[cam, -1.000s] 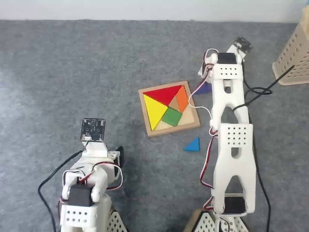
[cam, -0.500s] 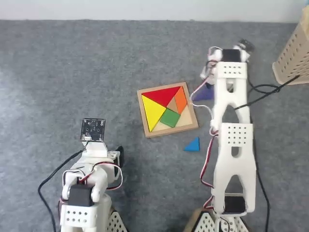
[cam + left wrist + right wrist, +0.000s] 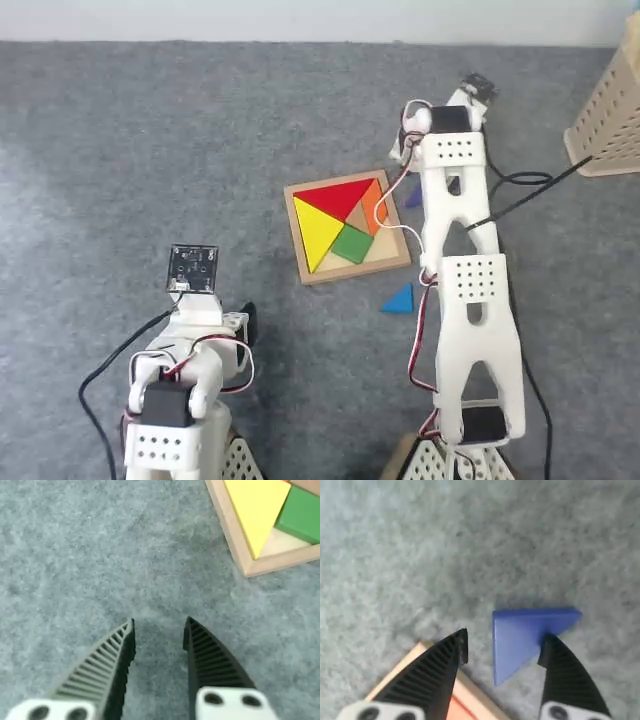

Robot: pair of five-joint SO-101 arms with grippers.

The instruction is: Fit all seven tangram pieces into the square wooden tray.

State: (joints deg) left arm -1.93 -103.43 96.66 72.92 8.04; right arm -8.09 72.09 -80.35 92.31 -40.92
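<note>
Loads of open grey carpet (image 3: 150,130) round the part-filled wooden tray (image 3: 355,273), with a light blue triangle (image 3: 399,299) loose just off its near edge. The right end effector (image 3: 505,640) is open, straddling a dark blue triangle (image 3: 525,632) beside the tray rim, mostly hidden under the arm from above. The left end effector (image 3: 159,627) gapes open over carpet by a tray corner.

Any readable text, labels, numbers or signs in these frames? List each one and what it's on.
None can be read.
The wooden tray and the loose blue triangle on the carpet carry no print.
The small circuit board may bear markings, but they are too small to read.
</note>
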